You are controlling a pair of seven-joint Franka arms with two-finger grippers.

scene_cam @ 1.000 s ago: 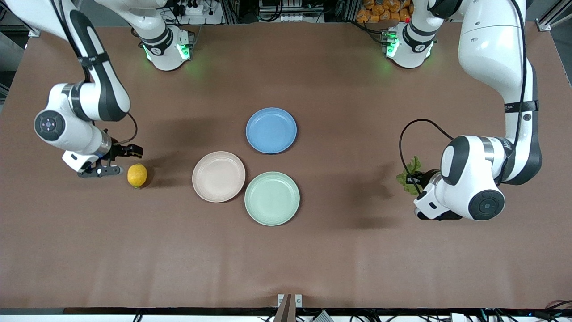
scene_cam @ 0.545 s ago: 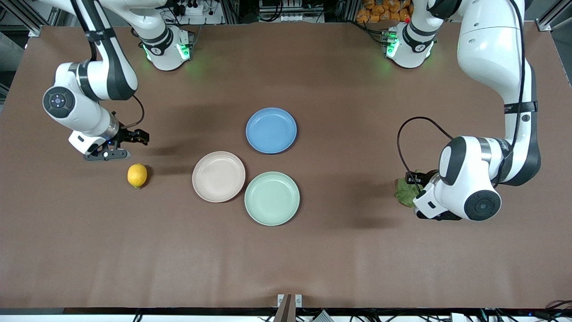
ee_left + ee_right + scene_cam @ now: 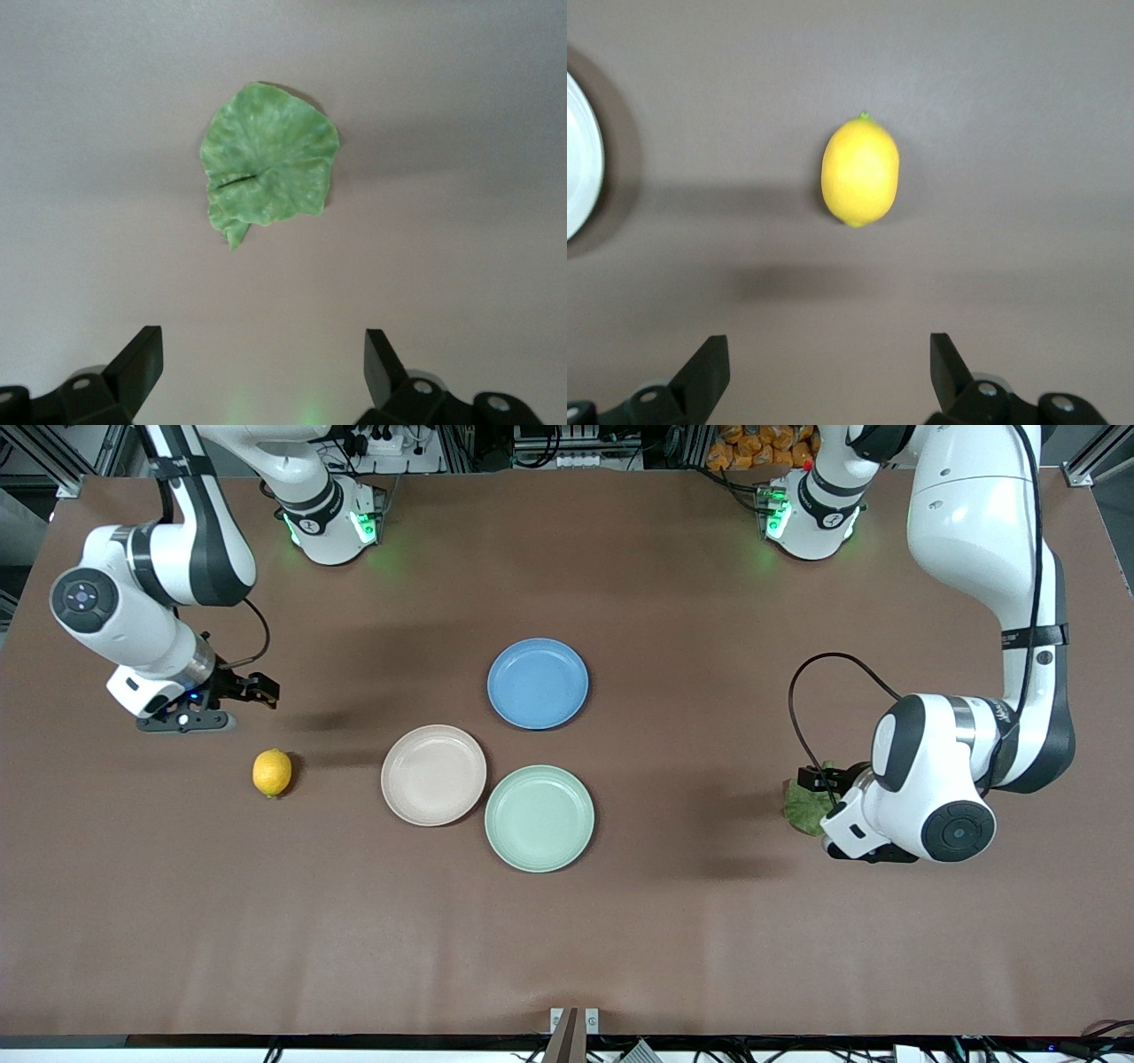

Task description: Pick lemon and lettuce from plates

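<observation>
Lemon point(image 3: 272, 772) on bare table below wide-open right gripper point(image 3: 232, 705), beige plate point(image 3: 433, 775) and green plate point(image 3: 539, 817) empty, lettuce point(image 3: 804, 806) flat on table under wide-open left gripper point(image 3: 261, 367), partly hidden by that wrist in front view

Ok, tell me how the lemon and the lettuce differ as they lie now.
The lemon is a smooth, bright yellow oval; the lettuce is a flat, wrinkly green leaf with ragged edges. The lemon lies toward the right arm's end of the table, the lettuce toward the left arm's end. The lemon shows whole in the front view; the left arm partly hides the lettuce there. Both rest on the bare table, on no plate, and are not held.
</observation>
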